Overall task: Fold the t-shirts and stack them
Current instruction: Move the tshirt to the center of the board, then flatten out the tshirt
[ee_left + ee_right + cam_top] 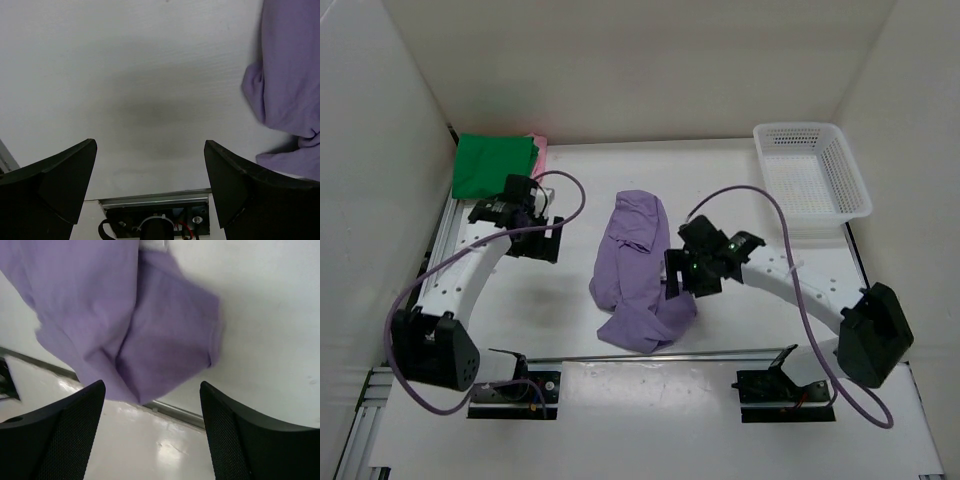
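Sprawling crumpled at the middle of the white table (570, 180), the light purple cloth t-shirt (635, 270) is seen with the white plastic mesh basket (850, 175) at two o'clock and the folded bright green t-shirt (492, 163) at ten o'clock, laid over a pink t-shirt (541, 150). The left gripper (150, 144) is held wide open and empty over the table at nine o'clock, and the right gripper (152, 385) is spread wide, nothing gripped, above the purple shirt's four o'clock edge.

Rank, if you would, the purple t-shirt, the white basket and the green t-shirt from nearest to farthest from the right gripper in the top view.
1. purple t-shirt, mid-table, just beside the right gripper, to its left.
2. white basket, far right corner.
3. green t-shirt, far left corner, across the table.
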